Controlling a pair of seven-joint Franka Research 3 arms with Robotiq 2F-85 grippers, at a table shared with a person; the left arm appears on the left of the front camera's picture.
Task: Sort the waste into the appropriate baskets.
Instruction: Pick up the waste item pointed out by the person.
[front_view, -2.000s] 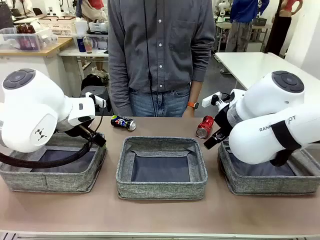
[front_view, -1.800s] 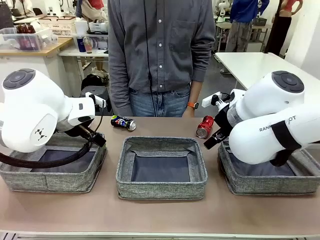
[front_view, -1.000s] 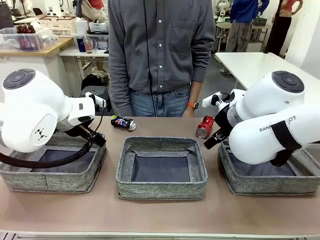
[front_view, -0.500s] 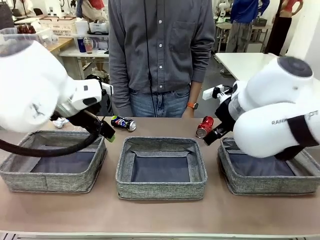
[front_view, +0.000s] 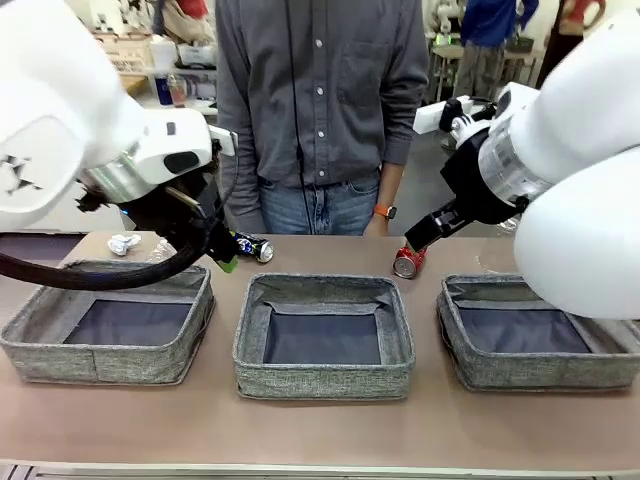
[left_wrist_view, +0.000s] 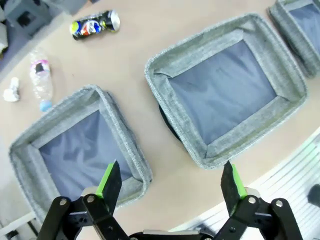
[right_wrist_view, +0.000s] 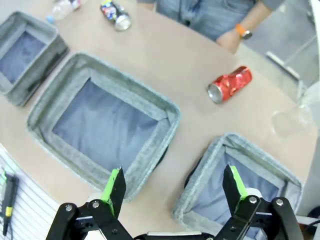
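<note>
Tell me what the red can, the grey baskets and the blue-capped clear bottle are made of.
The red can looks like thin glossy metal: dented, silvery end. The baskets seem woven grey fabric: mottled weave, soft sagging walls. The bottle is probably thin plastic: the table shows through it.

Three baskets (front_view: 322, 380) of coarse grey woven cloth, with smoother dark fabric floors, sit on a smooth, matt tan table (front_view: 320, 435). The red can (front_view: 407, 262) is shiny, dented metal. The dark can (front_view: 249, 245) is glossy. The bottle (left_wrist_view: 40, 80) is clear plastic. The white ball (front_view: 124, 243) is crumpled paper.
</note>
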